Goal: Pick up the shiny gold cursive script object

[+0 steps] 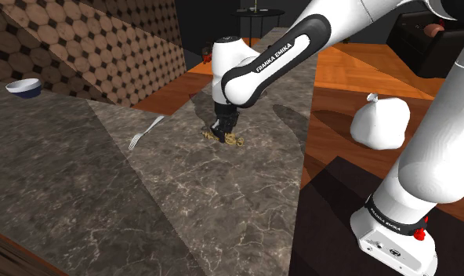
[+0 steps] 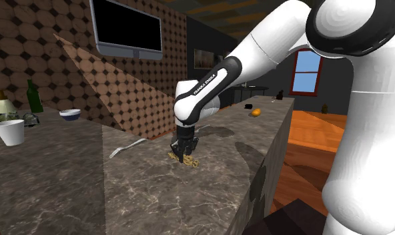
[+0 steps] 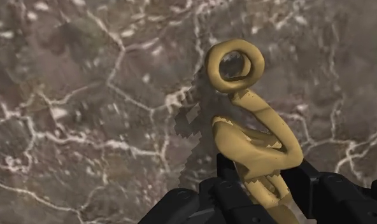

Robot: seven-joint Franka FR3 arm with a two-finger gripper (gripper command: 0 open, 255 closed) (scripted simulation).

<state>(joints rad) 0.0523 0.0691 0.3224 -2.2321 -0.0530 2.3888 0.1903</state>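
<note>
Gold and glossy, the cursive script piece sits low on the dark veined marble counter, right under the arm's black gripper, which comes down on it from above. Seen from the wrist, the two fingers are around the middle of the piece, and its long axis runs straight away from them, ending in a round loop at the far tip. From the shoulder view it stretches roughly across the counter, tipping slightly down toward that view's right. Whether it touches the marble I cannot tell. A pale fork lies near it on that view's left, and a blue-and-white bowl sits well apart.
</note>
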